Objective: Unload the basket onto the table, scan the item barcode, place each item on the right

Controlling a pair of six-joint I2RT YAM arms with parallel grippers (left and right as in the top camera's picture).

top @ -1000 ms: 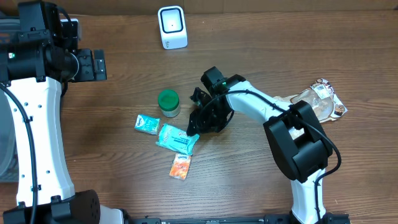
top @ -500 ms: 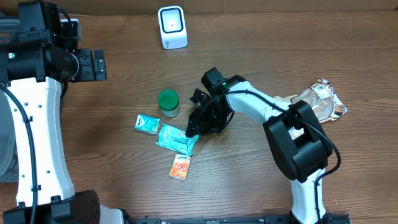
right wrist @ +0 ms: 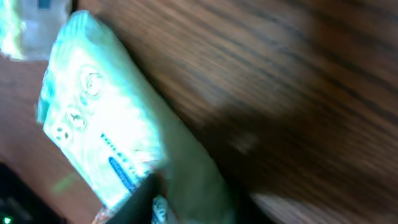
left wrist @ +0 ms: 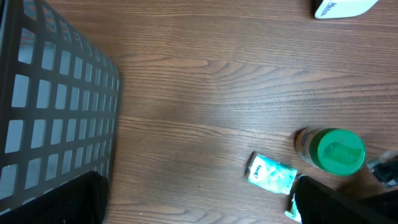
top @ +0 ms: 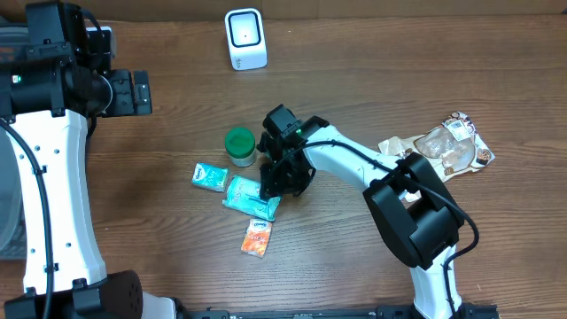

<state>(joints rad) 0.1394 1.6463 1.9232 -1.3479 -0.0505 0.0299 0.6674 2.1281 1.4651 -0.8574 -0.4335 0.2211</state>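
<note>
Right gripper (top: 276, 182) has shifted left since a second ago, now down on right end of teal packet (top: 251, 197), just beside green-lidded jar (top: 240, 145). Wrist view blurred, packet fills its left part; clamped or not, cannot tell. Packet flat on table (top: 399, 71), well apart from barcode scanner (top: 245, 38). Judgement: grasp underway, lift and carry to scanner remain. Left gripper (top: 133, 93) spread wide, empty, far left.

The left gripper (top: 131, 93) spreads wide; right gripper (top: 275, 182) angles downward.
</note>
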